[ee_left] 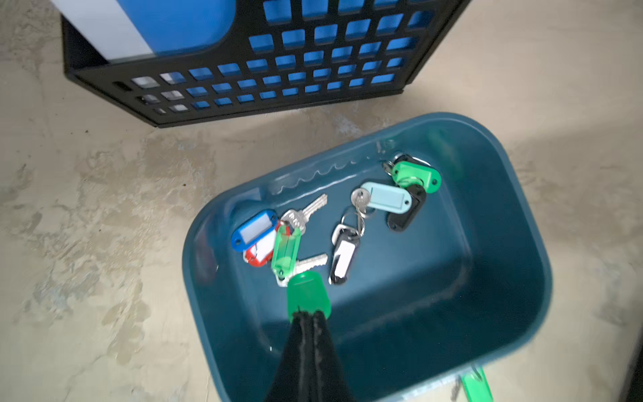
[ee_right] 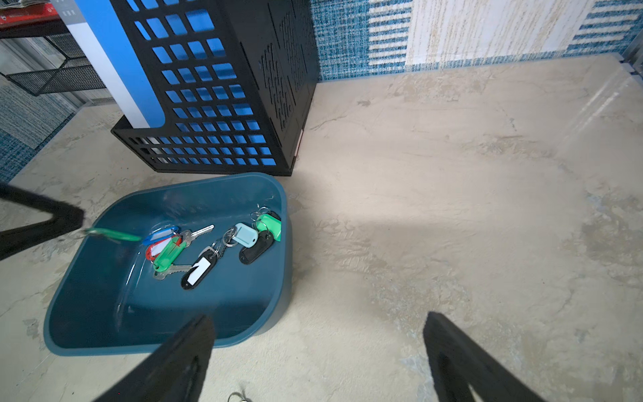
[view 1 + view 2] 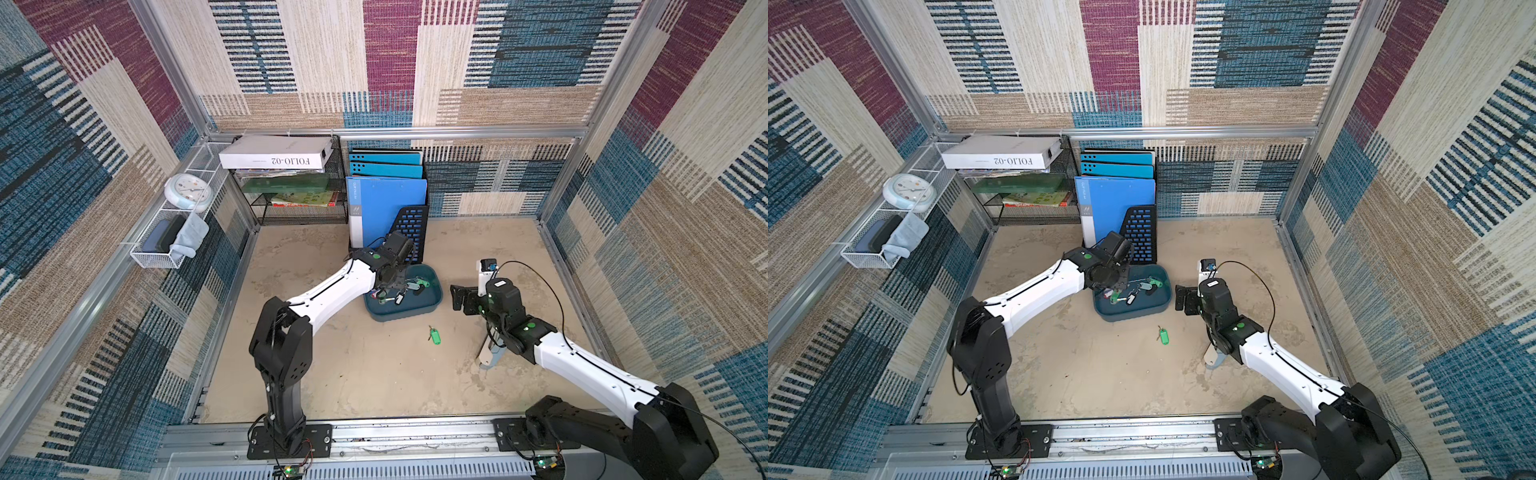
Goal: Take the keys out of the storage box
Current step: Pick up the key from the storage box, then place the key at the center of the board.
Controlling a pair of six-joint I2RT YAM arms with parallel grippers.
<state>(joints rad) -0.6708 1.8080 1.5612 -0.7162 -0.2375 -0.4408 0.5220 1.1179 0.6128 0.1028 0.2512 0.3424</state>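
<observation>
pinching green key fob (image 1: pixel 307 290) in left gripper (image 1: pixel 308 318), jaws pressed together, over storage box (image 1: pixel 504 226). holding right gripper (image 2: pixel 318 318) spread wide beside box. showing other keys (image 1: pixel 342 257) lying inside box, one green key (image 3: pixel 434 335) on table (image 3: pixel 374 374) outside.

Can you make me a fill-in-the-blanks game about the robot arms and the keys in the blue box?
The left gripper is shut on a key with a ____ tag.
The right gripper is ____ and holds nothing.
One green key lies outside the box, on the ____.
Behind the box stands a black file holder with ____ folders in it.
Missing words: green, open, table, blue.
</observation>
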